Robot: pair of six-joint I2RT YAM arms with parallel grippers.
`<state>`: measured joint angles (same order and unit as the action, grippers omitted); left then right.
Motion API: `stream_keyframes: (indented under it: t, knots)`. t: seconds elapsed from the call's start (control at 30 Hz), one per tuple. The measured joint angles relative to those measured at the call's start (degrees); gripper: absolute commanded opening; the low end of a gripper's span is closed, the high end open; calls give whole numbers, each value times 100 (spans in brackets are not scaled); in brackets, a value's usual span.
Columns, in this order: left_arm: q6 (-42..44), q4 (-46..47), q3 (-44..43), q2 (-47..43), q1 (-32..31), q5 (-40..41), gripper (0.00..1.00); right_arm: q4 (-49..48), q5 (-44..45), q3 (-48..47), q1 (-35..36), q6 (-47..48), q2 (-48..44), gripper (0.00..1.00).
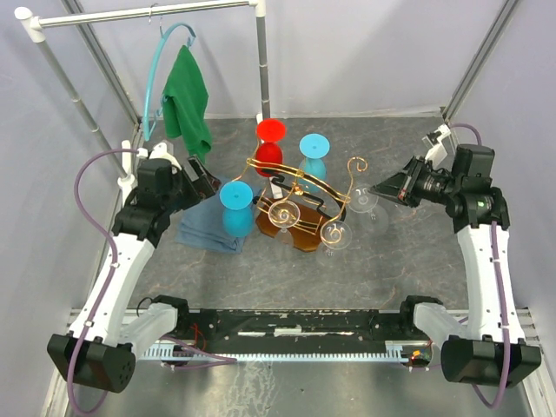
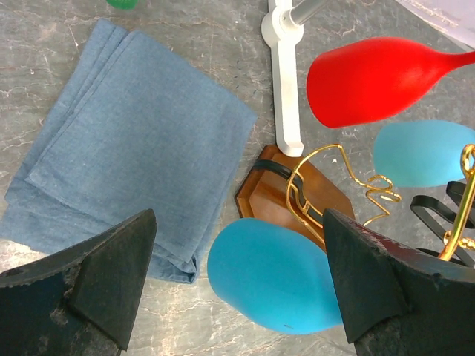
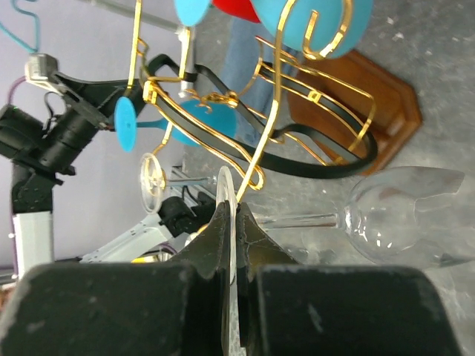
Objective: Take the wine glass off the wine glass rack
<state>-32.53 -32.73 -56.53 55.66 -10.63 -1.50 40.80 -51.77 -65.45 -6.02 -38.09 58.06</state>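
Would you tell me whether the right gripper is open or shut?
Shut: the right gripper pinches the thin foot of the clear glass, seen edge-on in the wrist view.

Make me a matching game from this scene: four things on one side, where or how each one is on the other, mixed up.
Things:
1 green cloth
2 blue cloth
3 clear glass
4 left end effector

States:
A open, holding nothing
B hanging from the rail
C foot pinched by the right end effector
D folded flat on the table

Pairs: 1-B, 2-D, 3-C, 4-A
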Motion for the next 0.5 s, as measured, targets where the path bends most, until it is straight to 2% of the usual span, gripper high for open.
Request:
stream_keyframes:
  t: [0.23,0.5]
  knots:
    - [-2,31,310,-37,0,-52,99,1357,866,-632,-173,813,7,1]
    - [-2,37,551,-221,0,-63,99,2149,2931,-1541,-236,1508,236,2]
